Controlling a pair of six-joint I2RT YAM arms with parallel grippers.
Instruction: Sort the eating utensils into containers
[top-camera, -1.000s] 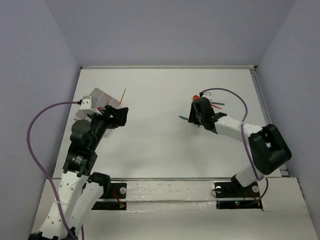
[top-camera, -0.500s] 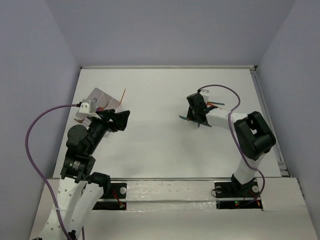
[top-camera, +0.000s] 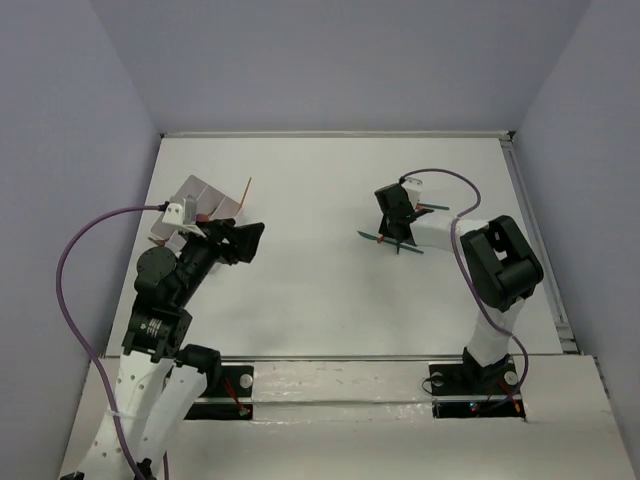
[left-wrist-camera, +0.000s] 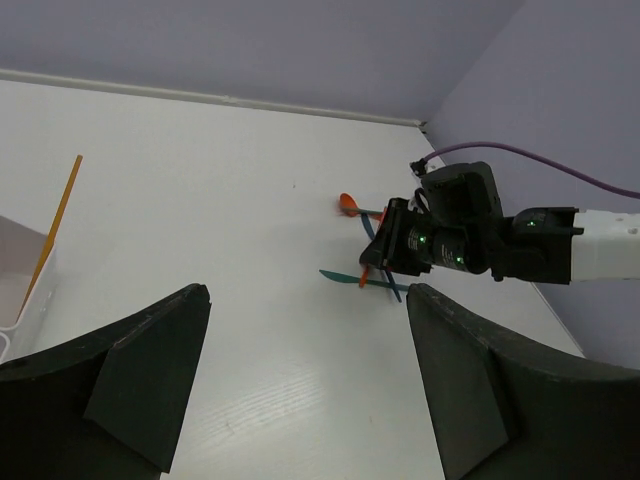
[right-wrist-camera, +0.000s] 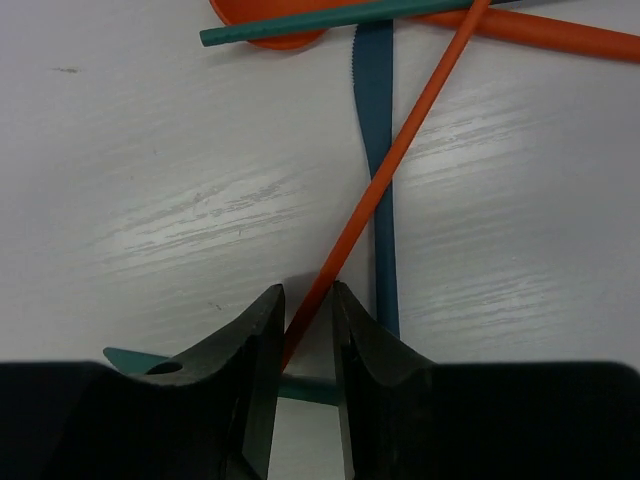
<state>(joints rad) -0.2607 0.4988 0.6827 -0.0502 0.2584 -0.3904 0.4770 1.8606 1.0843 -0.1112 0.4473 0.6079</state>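
The orange stick (right-wrist-camera: 390, 170) lay flat on the worktop (right-wrist-camera: 150, 180), its long axis slanting from between the narrowed, not yet clamped right fingers (right-wrist-camera: 255, 370) up and rightward across the upright teal knife (right-wrist-camera: 375, 150). The left fingers (left-wrist-camera: 150, 380) gaped wide.

The top camera sits high behind the near edge of the white table (top-camera: 320, 290) and looks down and forward over all of it. The left wrist camera looks low across the table toward the right arm (left-wrist-camera: 520, 245), well apart from it. The right wrist camera points down at a slant, very near the tabletop. All three share the crossed utensils (right-wrist-camera: 385, 190), tiny from above.
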